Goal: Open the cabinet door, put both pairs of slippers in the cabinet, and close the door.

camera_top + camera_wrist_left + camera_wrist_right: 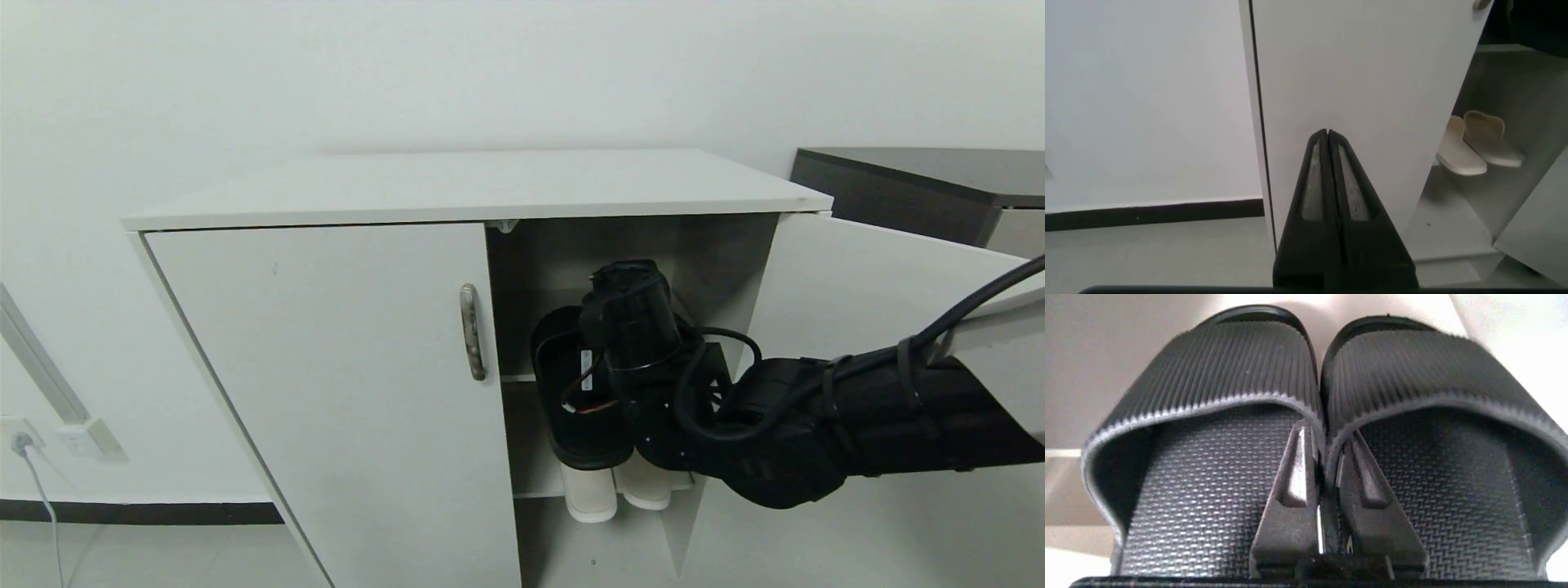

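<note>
Fingers of the right gripper [1327,445] pinch the touching inner edges of the black slippers [1208,392] inside the cabinet's [490,184] open right half, just above the white slippers [592,494] at a shelf's [539,490] front edge, while the left gripper [1328,139] hangs closed before the shut left door [326,367].

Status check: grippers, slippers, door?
Right gripper shut on black slippers, at the cabinet opening. Left gripper shut, empty. White slippers on the shelf. Right door open.
</note>
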### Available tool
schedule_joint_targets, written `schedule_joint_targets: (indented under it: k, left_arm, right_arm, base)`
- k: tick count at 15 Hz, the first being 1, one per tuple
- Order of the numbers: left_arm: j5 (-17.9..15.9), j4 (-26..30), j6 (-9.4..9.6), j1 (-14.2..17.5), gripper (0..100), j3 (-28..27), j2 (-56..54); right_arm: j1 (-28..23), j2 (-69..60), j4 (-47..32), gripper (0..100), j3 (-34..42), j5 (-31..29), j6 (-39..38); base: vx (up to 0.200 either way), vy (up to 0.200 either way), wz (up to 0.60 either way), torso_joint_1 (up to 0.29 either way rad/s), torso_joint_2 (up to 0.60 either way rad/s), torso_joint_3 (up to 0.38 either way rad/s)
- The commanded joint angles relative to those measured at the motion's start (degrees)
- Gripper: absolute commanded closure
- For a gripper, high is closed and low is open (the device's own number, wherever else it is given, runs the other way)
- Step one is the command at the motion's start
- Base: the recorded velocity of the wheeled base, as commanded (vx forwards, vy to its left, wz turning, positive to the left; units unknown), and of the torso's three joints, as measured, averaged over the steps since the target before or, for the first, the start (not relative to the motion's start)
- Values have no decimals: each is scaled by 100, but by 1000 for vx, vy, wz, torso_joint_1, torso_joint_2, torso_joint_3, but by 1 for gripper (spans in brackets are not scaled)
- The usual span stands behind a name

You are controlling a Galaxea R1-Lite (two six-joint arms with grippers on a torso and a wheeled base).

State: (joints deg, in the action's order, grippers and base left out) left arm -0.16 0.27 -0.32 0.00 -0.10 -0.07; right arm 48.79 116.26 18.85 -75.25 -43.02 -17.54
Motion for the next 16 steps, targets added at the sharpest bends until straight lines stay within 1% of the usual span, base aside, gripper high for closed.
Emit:
schedule_joint_targets:
  k: [1,6,9,14,16]
  left_arm:
    - [-2,0,-3,0,100,1,7]
    - [7,0,-30,0,100,1,7]
    - [25,0,-30,0,100,1,7]
    - [33,0,-39,0,100,1,7]
    - [33,0,-39,0,100,1,7]
  right_arm:
    - [-80,98,-21,100,-139,13,5]
    - [-194,380,-100,100,-710,215,243]
    - [-405,652,-514,100,-1352,338,243]
    - [-660,1144,-689,100,-2160,417,234]
    - [-757,1303,-689,100,-2354,426,190]
  base:
    - [0,0,0,0,0,0]
    - [0,0,0,0,0,0]
    - [0,0,0,0,0,0]
    - [0,0,0,0,0,0]
    - [0,0,0,0,0,0]
